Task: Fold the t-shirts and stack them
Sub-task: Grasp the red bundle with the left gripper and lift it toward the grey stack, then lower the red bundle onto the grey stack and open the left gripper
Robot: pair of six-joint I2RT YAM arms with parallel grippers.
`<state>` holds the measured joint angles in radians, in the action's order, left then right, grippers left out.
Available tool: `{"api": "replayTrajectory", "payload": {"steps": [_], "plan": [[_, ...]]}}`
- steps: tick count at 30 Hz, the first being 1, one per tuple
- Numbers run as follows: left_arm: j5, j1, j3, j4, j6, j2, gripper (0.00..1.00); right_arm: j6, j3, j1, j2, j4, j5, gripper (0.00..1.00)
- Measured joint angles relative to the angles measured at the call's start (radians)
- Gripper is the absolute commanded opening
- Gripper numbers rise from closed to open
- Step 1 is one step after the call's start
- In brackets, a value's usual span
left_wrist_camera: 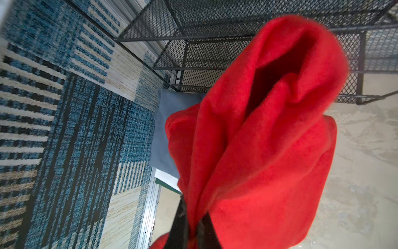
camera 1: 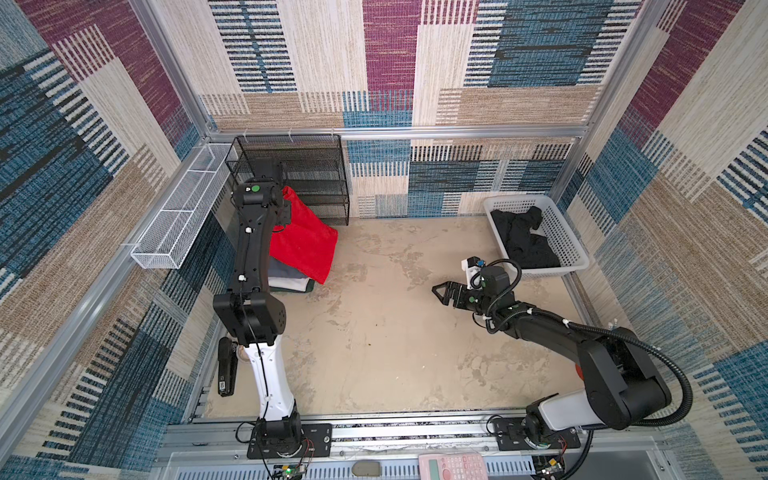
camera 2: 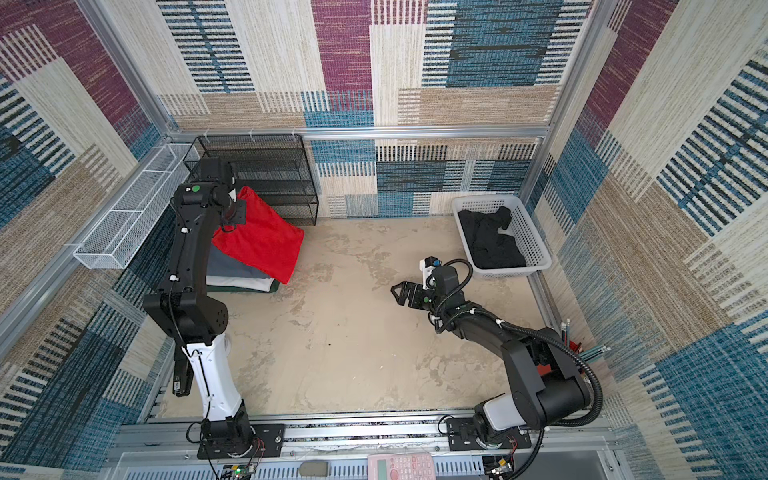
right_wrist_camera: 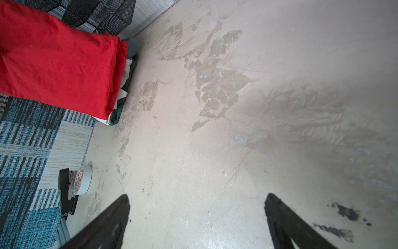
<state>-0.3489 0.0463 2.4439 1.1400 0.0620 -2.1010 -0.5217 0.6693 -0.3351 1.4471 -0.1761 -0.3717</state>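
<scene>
Left pincer (left_wrist_camera: 193, 224): clamped on red shirt (camera 1: 305, 245).
Right pincer (right_wrist_camera: 197, 198): wide open, empty.
Risk: unfolding or sliding off stack (camera 2: 241, 278) on release, from lopsided overhang.

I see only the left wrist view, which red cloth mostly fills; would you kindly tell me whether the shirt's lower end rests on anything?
Observer: Yes, the red shirt has its lower half lying on the folded stack.
Operator: Thank you. Where is the other arm?
Observer: The right gripper hovers over the table, toward its right side, jaws wide and empty.
Operator: Are any shirts waiting to be folded?
Observer: A crumpled black shirt sits in the white basket at the back right.
</scene>
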Motion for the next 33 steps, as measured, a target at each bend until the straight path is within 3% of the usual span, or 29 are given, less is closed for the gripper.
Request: {"api": "replayTrajectory", "payload": {"steps": [16, 33], "plan": [[0.006, 0.090, 0.002, -0.029, -0.090, 0.035, 0.00, 0.000, 0.013, 0.000, 0.006, 0.016, -0.002, 0.99], [-0.130, 0.099, 0.019, -0.048, -0.082, -0.138, 0.00, 0.000, 0.018, 0.000, 0.005, 0.021, -0.002, 0.99]]}}
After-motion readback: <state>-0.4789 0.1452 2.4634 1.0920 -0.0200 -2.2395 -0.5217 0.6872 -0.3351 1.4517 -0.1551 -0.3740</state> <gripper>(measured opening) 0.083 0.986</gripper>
